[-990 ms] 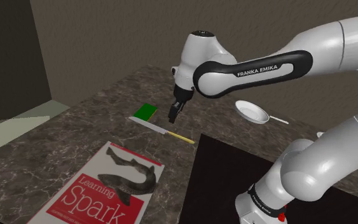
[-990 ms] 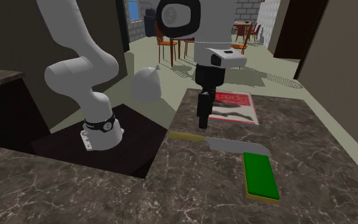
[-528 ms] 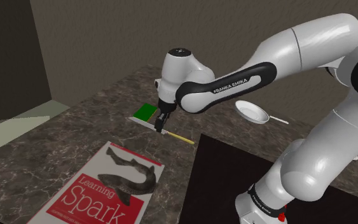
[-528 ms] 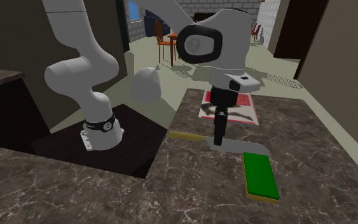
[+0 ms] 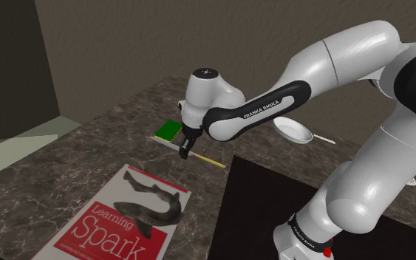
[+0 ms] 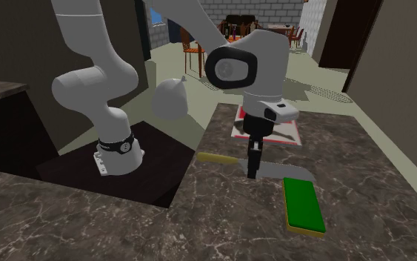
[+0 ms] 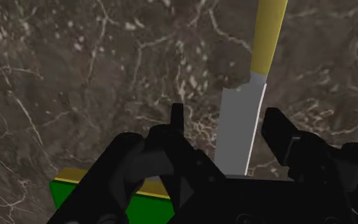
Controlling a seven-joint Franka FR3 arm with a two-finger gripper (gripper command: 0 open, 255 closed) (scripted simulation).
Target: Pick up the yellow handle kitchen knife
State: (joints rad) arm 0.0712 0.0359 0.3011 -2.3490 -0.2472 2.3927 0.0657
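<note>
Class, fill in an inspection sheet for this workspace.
Surface: dark veined marble countertop.
Job's things: yellow-handled kitchen knife with grey blade, lying flat.
Clutter: green block with yellow base by the blade tip; red-and-white book; white frying pan.
Gripper: black two-finger gripper low over the blade, fingers open astride it.
Cables: nothing seen.
Surroundings: orange-brown dining chairs beyond the counter.

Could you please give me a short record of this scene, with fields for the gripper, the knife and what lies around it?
hand: gripper open, fingers astride the blade, not closed on it
target: knife, yellow handle, grey blade, lying flat
surface: dark marbled counter
near blade tip: green pad with a yellow edge
also on counter: Learning Spark book; white pan
</note>
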